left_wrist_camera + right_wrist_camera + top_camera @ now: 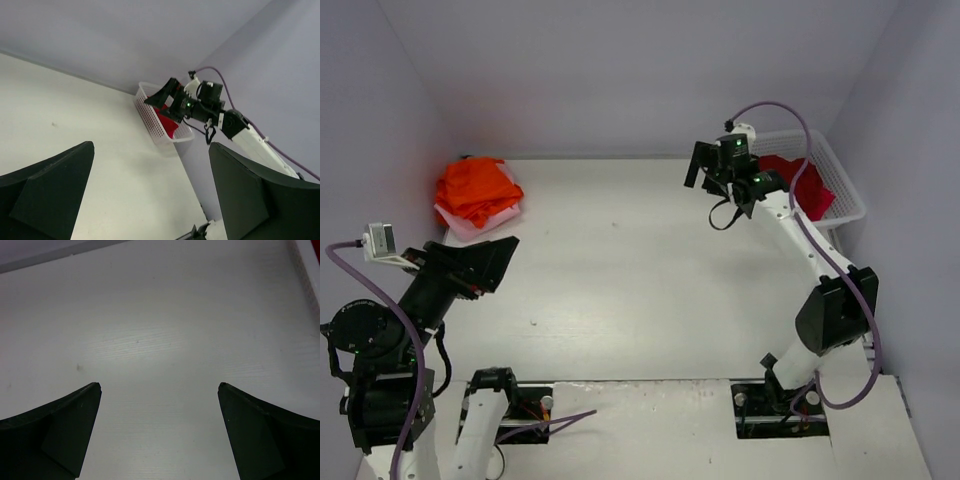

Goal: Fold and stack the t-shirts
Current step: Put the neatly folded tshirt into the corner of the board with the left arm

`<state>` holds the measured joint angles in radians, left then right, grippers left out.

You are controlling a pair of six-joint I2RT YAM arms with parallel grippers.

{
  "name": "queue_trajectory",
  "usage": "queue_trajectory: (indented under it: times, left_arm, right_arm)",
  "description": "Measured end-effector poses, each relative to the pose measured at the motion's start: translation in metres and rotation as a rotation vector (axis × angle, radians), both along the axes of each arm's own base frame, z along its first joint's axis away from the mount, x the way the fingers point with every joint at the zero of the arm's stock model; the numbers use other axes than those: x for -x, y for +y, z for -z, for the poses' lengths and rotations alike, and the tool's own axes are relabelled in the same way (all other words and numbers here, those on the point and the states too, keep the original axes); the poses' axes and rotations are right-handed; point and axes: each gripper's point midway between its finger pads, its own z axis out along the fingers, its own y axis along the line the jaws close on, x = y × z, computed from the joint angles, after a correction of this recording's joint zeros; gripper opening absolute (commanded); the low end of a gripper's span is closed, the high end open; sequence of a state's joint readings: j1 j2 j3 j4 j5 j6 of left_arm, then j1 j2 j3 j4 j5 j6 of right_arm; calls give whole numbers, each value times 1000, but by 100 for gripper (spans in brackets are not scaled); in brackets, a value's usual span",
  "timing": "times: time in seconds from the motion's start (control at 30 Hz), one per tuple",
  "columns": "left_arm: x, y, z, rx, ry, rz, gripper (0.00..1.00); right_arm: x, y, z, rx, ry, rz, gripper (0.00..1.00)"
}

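A folded orange t-shirt point(472, 188) lies on a pink one point(470, 222) at the table's back left. A red t-shirt point(804, 184) lies crumpled in the white basket point(844, 196) at the back right; both also show in the left wrist view, the shirt point(173, 128) inside the basket point(152, 120). My left gripper point(498, 260) is open and empty above the table's left side, its jaws wide apart in its own view point(152, 150). My right gripper point(716, 184) is open and empty, held high just left of the basket, over bare table point(159, 386).
White table point(640, 270) enclosed by pale walls at the back and sides. The basket's rim point(311, 270) shows at the right edge of the right wrist view. The right arm point(240, 130) reaches across by the basket in the left wrist view.
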<state>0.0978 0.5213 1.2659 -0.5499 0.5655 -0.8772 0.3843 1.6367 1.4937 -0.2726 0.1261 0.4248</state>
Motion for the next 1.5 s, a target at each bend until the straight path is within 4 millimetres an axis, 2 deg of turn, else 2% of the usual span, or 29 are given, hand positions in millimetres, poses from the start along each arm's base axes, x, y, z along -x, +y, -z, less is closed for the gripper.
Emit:
queue_trajectory:
  times: [0.1, 0.17, 0.33, 0.47, 0.57, 0.7, 0.9, 1.2, 1.5]
  left_arm:
    - [11, -4, 6, 4, 20, 21, 93]
    - [18, -5, 10, 11, 26, 24, 93]
    - [36, -10, 24, 38, 32, 45, 93]
    - [41, -13, 28, 45, 45, 61, 93]
    - [41, -17, 34, 54, 67, 84, 93]
    - [40, -20, 53, 81, 111, 106, 93]
    - [47, -26, 51, 104, 113, 142, 93]
    - [53, -29, 46, 120, 89, 164, 93]
    - [37, -27, 67, 139, 145, 161, 93]
  right_arm:
    - [-17, -16, -16, -36, -30, 25, 100]
    - [-27, -24, -18, -49, -36, 35, 100]
    - [-41, -41, 0, -55, 3, 65, 99]
    - [-44, -58, 13, -57, 44, 101, 97]
    - [-45, -80, 16, -58, 57, 156, 96]
    - [-47, -109, 17, -53, 61, 228, 96]
    - [-51, -154, 23, -37, 79, 328, 96]
    - [-47, -216, 69, 39, 188, 457, 97]
    - [-33, -280, 108, 55, 285, 558, 97]
